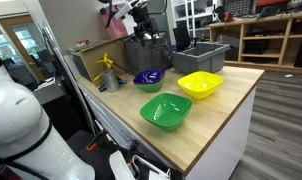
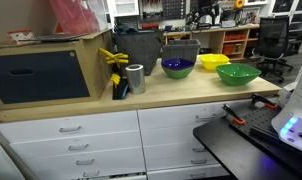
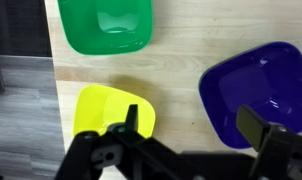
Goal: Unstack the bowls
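Wrist view: three bowls (image 3: pixel 104 25), apart

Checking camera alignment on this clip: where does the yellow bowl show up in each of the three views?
Exterior view: yellow bowl right of centre, on the counter's far right side.
Exterior view: yellow bowl upper right, behind the green one.
Wrist view: yellow bowl lower left, partly hidden behind the gripper.
Shared landmark: the green bowl, apart from the yellow one in all three.
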Robot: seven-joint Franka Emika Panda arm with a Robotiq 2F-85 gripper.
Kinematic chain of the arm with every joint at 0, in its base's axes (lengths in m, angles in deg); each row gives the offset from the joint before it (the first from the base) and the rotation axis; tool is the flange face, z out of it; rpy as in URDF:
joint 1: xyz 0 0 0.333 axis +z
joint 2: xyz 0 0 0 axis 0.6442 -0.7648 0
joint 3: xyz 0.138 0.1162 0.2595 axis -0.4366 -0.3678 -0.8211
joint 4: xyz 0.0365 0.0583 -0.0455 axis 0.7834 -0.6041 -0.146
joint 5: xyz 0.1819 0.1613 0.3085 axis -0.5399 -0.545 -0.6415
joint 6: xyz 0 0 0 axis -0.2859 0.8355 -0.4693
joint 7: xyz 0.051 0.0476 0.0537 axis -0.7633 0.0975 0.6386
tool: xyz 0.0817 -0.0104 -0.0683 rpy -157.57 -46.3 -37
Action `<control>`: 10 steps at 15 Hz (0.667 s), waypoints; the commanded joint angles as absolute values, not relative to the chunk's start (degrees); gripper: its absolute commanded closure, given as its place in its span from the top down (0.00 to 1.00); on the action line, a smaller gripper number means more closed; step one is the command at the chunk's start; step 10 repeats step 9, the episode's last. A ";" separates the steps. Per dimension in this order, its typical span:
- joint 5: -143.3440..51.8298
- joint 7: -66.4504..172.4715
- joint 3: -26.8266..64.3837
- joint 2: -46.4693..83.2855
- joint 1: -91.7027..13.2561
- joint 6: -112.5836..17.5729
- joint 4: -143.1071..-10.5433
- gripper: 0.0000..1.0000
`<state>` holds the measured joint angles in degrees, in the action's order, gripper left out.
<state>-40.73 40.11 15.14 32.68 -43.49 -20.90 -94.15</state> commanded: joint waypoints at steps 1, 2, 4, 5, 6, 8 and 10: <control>-43.49 45.83 15.44 28.60 -42.34 -10.14 -84.67 1.00; -43.31 46.54 15.49 27.93 -42.14 -7.89 -82.80 1.00; -41.87 44.67 15.57 26.90 -41.63 -4.11 -79.58 1.00; -42.27 44.78 15.72 29.01 -41.81 -8.39 -84.21 1.00; -42.27 44.78 15.74 28.80 -41.79 -7.84 -83.43 1.00; -42.27 44.78 15.80 28.77 -41.81 -7.91 -83.74 1.00; -42.27 44.78 15.81 28.76 -41.81 -7.92 -83.86 1.00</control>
